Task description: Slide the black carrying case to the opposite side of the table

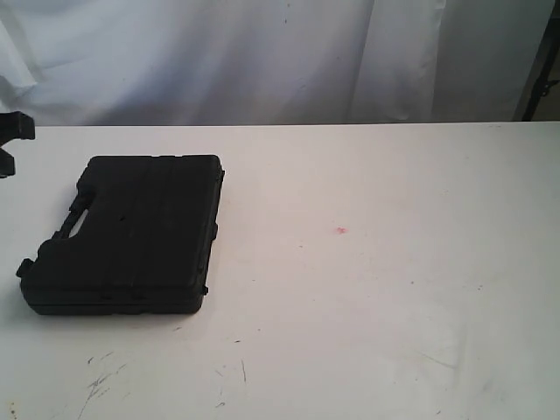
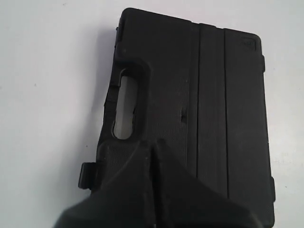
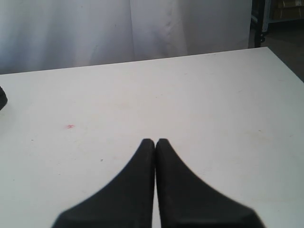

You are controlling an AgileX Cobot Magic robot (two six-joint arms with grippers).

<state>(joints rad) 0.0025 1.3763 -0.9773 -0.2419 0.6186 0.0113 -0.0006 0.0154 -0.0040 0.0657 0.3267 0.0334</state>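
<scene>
Exterior view: one black case (image 1: pixel 127 234) lies flat and closed on the left part of the white table (image 1: pixel 394 289), its handle slot towards the left edge. Its contents are hidden. One red speck (image 1: pixel 340 230) sits near the middle, well apart from the case, and a few dark scratches (image 1: pixel 101 381) mark the near left.

Left wrist view: the left gripper (image 2: pixel 151 144) has its fingers pressed together, holding nothing. Its tips are over the case (image 2: pixel 204 109), just beside the handle slot (image 2: pixel 125 107); contact cannot be told.

Right wrist view: the right gripper (image 3: pixel 155 141) is likewise closed and empty, over bare table (image 3: pixel 228 104), with the speck (image 3: pixel 70 126) near.
</scene>
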